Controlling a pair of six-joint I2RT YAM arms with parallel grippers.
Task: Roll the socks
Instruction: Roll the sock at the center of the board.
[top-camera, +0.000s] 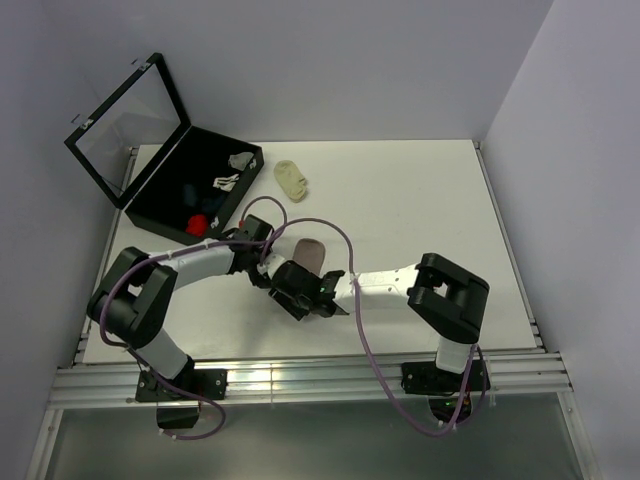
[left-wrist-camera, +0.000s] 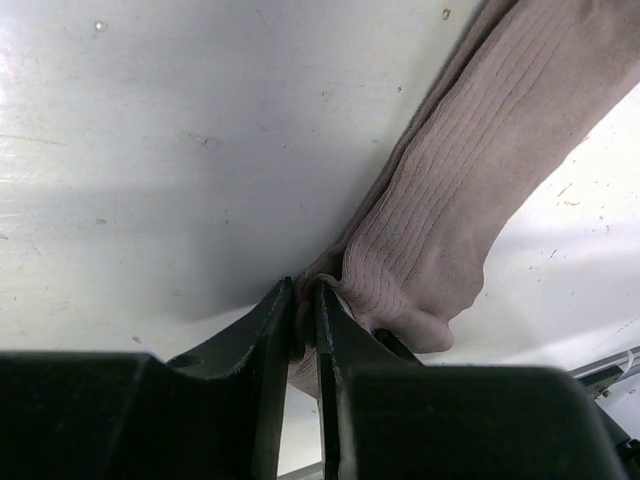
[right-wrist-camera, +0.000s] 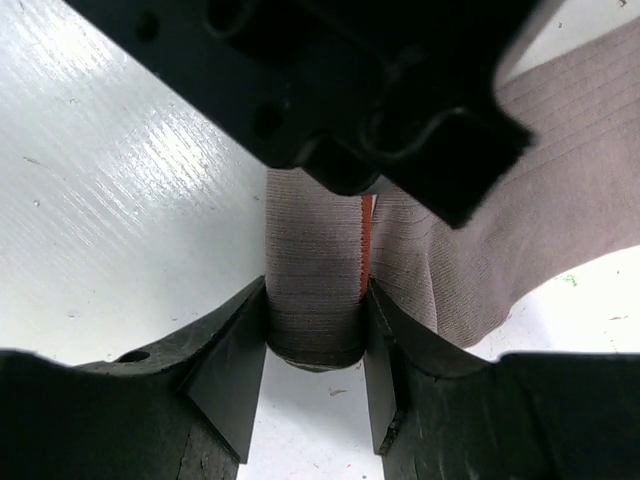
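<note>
The dusty-pink sock (top-camera: 311, 251) lies mid-table between both arms. My left gripper (top-camera: 268, 262) is shut on a thin edge of this sock (left-wrist-camera: 470, 180), and its jaws (left-wrist-camera: 303, 290) pinch the fabric almost flat. My right gripper (top-camera: 297, 279) is part open around a rolled, folded part of the sock (right-wrist-camera: 312, 270), with a red stripe (right-wrist-camera: 365, 235) showing beside the roll. The left gripper's black body (right-wrist-camera: 330, 90) hangs just above that roll. In the black box sit a navy sock (top-camera: 189, 191) and a red-tipped piece (top-camera: 198, 224).
The black box (top-camera: 170, 165), lid open, stands at the back left and holds small white-grey items (top-camera: 229, 181). A small pale-yellow sock (top-camera: 293, 178) lies just right of the box. Purple cables loop over both arms. White walls close in the table.
</note>
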